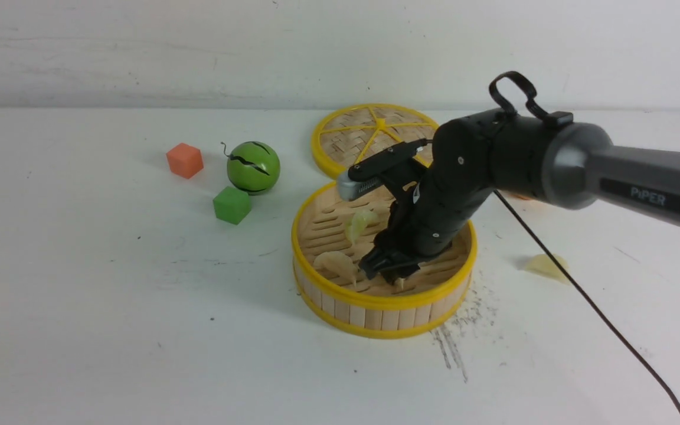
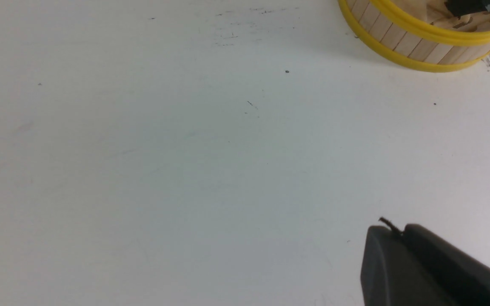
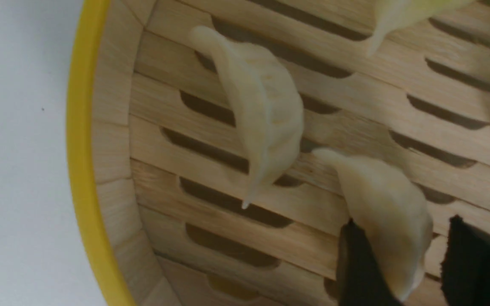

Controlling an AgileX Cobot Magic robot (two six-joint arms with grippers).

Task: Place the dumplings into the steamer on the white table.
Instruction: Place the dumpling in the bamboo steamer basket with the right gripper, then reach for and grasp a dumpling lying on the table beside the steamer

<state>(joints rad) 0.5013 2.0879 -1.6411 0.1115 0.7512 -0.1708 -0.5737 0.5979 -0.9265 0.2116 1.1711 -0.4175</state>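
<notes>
White table [image 1: 110, 295] is carrying the steamer [image 1: 375, 304], inside which the right gripper [image 1: 389, 273] is hovering, jaws parted, a dumpling [image 3: 385, 212] leaning loose on one finger [image 3: 357, 272], so rising straight up is looking wisest, sparing two dumplings [image 1: 337, 264] just beside.

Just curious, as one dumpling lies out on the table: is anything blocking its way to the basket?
Nothing solid: bare white table lies between that dumpling and the steamer. Only a black cable crosses it in the front view; whether it touches is unclear.
</notes>
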